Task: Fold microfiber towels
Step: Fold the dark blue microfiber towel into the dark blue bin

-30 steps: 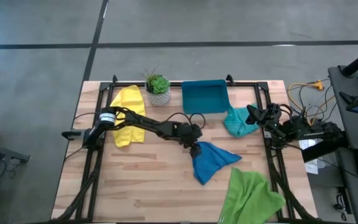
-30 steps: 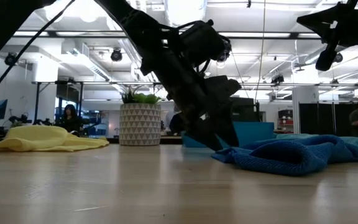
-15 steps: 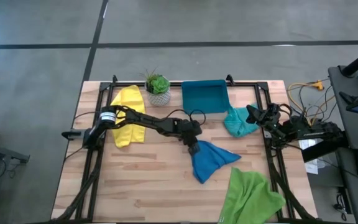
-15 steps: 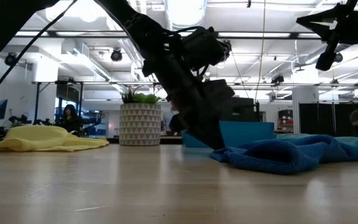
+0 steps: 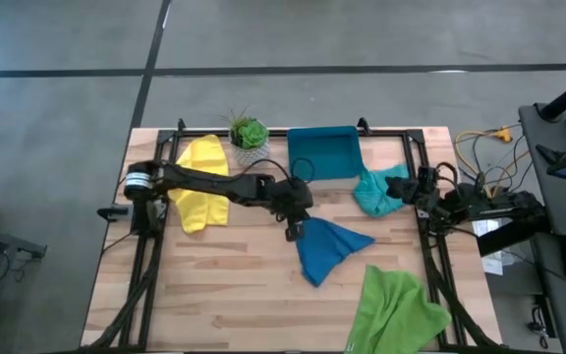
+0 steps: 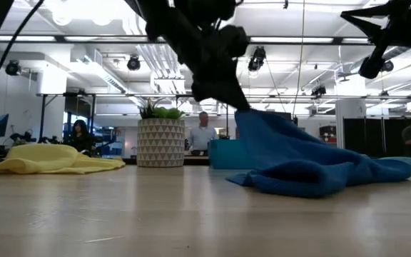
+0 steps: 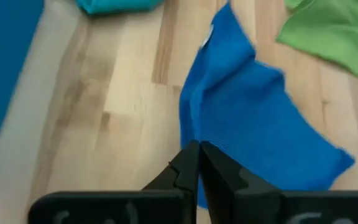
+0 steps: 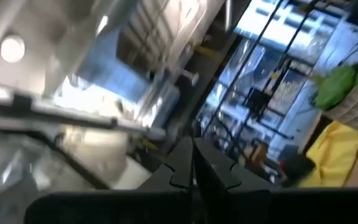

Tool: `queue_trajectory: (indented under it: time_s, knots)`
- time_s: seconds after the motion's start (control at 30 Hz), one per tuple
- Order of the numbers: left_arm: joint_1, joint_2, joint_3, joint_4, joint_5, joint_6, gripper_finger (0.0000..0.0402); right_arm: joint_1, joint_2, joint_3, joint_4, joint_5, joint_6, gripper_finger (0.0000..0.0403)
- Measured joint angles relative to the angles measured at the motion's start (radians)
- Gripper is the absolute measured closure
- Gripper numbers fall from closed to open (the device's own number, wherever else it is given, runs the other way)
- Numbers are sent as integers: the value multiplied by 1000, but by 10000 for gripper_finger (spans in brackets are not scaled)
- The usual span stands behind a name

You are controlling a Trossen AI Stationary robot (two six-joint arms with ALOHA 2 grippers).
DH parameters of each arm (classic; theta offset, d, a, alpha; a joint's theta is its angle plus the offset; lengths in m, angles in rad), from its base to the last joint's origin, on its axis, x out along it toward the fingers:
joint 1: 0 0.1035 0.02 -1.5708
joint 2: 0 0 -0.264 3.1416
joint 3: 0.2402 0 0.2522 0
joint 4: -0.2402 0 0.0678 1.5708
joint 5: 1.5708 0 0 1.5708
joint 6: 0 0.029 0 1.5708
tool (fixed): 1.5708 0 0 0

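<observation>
Yellow towel (image 5: 200,180) sat far left on the bench (image 5: 224,285). Left gripper (image 5: 294,229) had its fingers pinched on the blue towel (image 5: 326,249), corner lifted mid-bench. Right gripper (image 5: 408,189) hung fingers-closed by the teal towel (image 5: 376,192).

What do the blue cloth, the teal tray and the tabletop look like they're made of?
Blue cloth: soft, matte fabric with a fuzzy nap, likely microfiber; it drapes in folds where the left tool lifts one corner.
Teal tray: rigid, smooth, probably plastic; straight walls, uniform colour.
Tabletop: light wood planks, visible grain and seams, slight sheen.
</observation>
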State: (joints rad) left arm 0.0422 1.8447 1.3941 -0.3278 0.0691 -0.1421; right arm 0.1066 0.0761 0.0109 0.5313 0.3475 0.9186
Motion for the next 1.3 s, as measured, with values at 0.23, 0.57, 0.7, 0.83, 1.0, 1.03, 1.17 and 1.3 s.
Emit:
queue_trajectory:
  time_s: [0.23, 0.57, 0.7, 0.83, 1.0, 1.03, 1.17, 1.3]
  knots:
    - [3, -60, 2, -41, 43, -9, 401, 0, 134, 69, -1, -41, -123, 394]
    - [3, -191, 19, -88, 121, -11, 402, -10, 549, 442, -240, -88, -480, 391]
    - [3, -245, 19, -83, 164, -30, 402, -23, 744, 611, -443, -211, -540, 364]
    - [3, -272, 19, -101, 194, -46, 402, -49, 920, 748, -494, -322, -615, 315]
    - [4, -286, 19, -184, 238, -64, 402, -98, 1097, 891, -532, -424, -736, 256]
    - [4, -286, 19, -202, 248, -69, 402, -109, 1126, 918, -546, -445, -763, 248]
    - [4, -288, 35, -254, 310, -97, 401, -150, 1214, 1014, -628, -525, -825, 235]
    - [4, -292, 95, -337, 345, -106, 401, -176, 1233, 1079, -732, -566, -867, 243]
